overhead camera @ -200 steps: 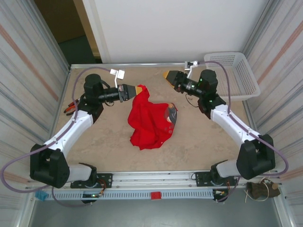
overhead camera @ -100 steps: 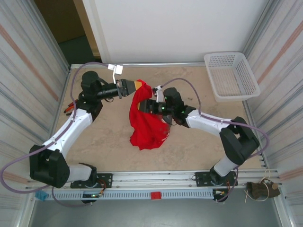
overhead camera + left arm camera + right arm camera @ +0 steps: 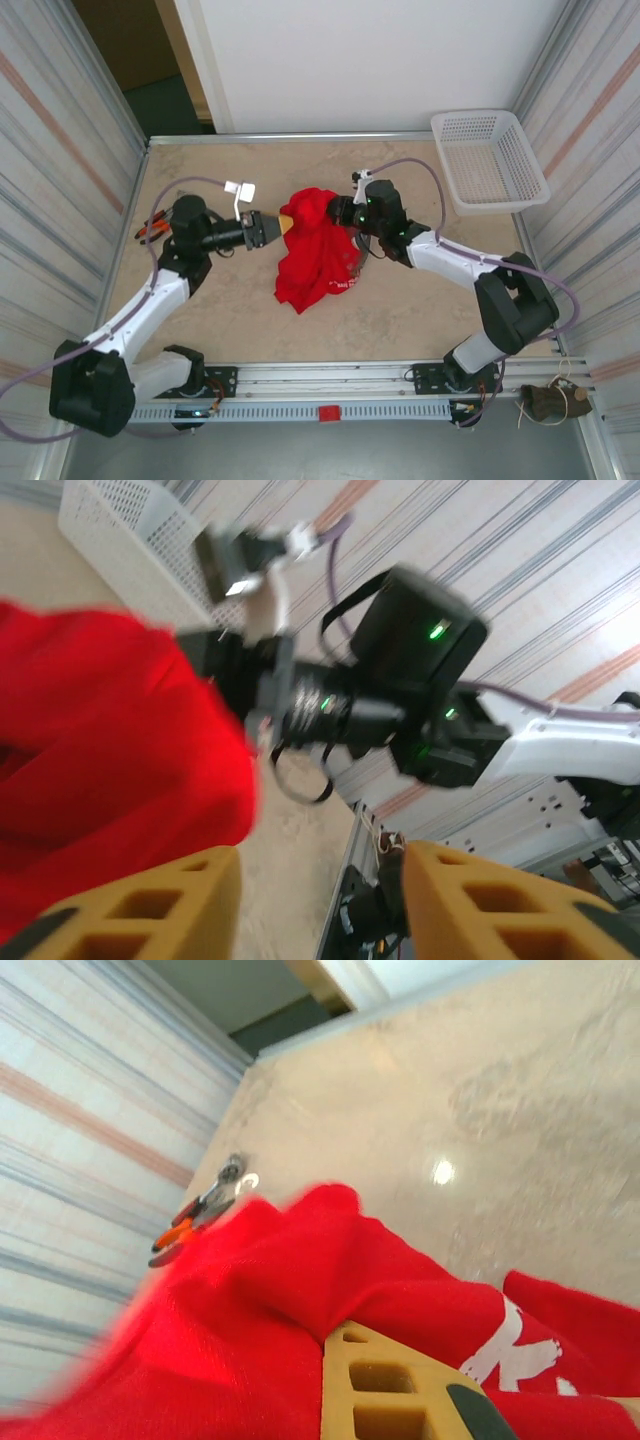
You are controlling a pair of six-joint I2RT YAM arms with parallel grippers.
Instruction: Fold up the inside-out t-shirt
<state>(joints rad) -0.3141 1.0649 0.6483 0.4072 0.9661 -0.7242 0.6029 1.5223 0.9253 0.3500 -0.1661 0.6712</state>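
left claw (image 3: 320,878) spread, beside t-shirt (image 3: 315,258) | right claw (image 3: 337,212) pinching its raised top (cloth bunched)

The bright red inside-out t-shirt (image 3: 312,258) sits crumpled in a heap near the middle of the table (image 3: 430,315), top bunched toward the far edge, whitish print peeking out on its right.
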